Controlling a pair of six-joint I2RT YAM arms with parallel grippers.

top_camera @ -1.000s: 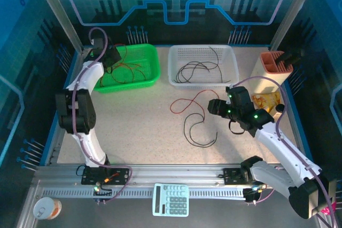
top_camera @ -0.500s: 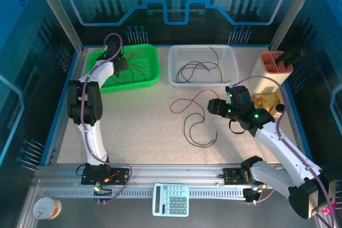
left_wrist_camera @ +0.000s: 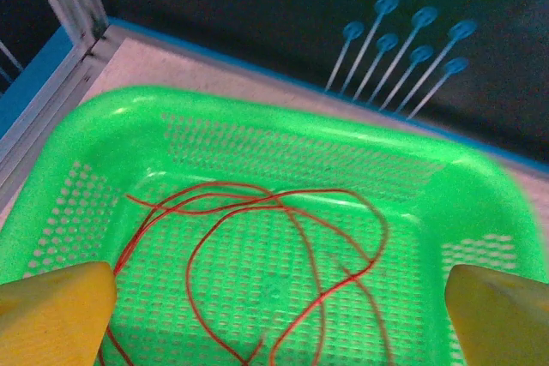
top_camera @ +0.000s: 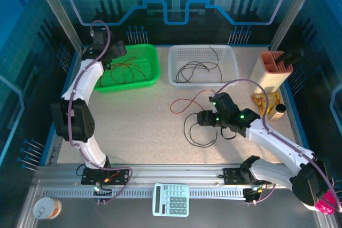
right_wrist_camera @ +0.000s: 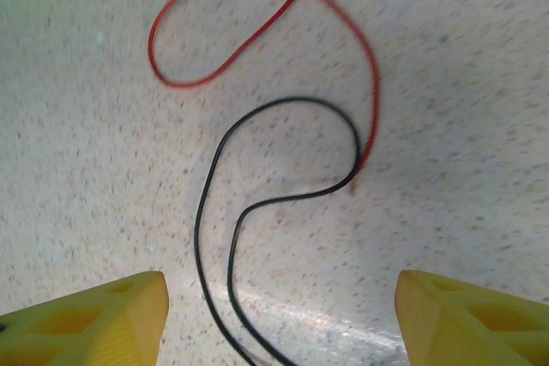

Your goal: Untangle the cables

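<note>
Several red cables (left_wrist_camera: 257, 246) lie loosely curled in the green basket (left_wrist_camera: 480, 186), also seen from above (top_camera: 128, 70). My left gripper (left_wrist_camera: 287, 315) hangs open over them with nothing between its yellow fingers; from above it sits at the basket's back left (top_camera: 115, 50). Black cables (top_camera: 195, 70) lie in the white basket (top_camera: 233, 73). On the table a red cable (right_wrist_camera: 374, 100) crosses a black cable (right_wrist_camera: 292, 99); both show in the top view, red (top_camera: 187, 96) and black (top_camera: 185, 129). My right gripper (right_wrist_camera: 283, 319) hovers open above the black one, empty (top_camera: 202, 118).
An orange holder (top_camera: 272, 65) stands at the back right, with a yellow snack bag (top_camera: 264, 100) and a small brown cup (top_camera: 279, 111) in front of it. A calculator (top_camera: 171, 199) and a paper cup (top_camera: 45, 207) sit by the near rail.
My left gripper has opened over the green basket, and the red cables now lie free in it. My right arm has moved left and down over the cables on the table.
</note>
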